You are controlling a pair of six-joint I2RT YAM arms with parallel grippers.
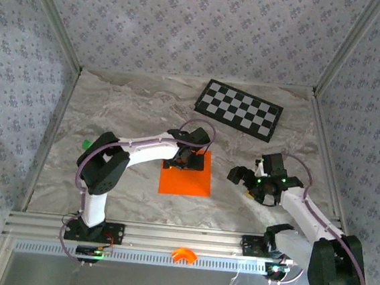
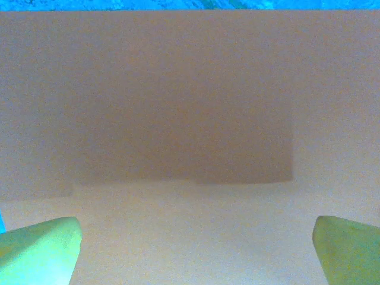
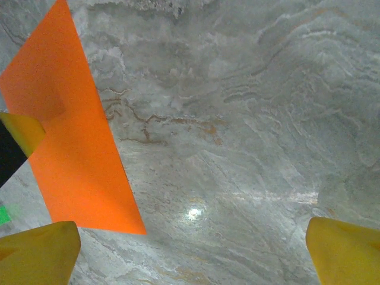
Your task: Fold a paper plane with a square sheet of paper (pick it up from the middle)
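The square sheet of paper (image 1: pixel 186 179) is bright orange and lies flat and uncreased on the marble table, in the middle. My left gripper (image 1: pixel 182 159) hangs low over the sheet's far edge. In the left wrist view the sheet (image 2: pixel 190 119) looks washed-out, and the left gripper (image 2: pixel 196 255) is open with its fingertips (image 2: pixel 41 249) wide apart and nothing between them. My right gripper (image 1: pixel 246 177) is open above bare table, to the right of the sheet. In the right wrist view the sheet (image 3: pixel 65 136) lies to the left of the open right gripper (image 3: pixel 193 255).
A black-and-white checkerboard (image 1: pixel 239 109) lies at the back right. A small green piece (image 1: pixel 84 144) sits at the left by the left arm. A small orange arch-shaped part (image 1: pixel 183 254) rests on the front rail. Patterned walls enclose the table.
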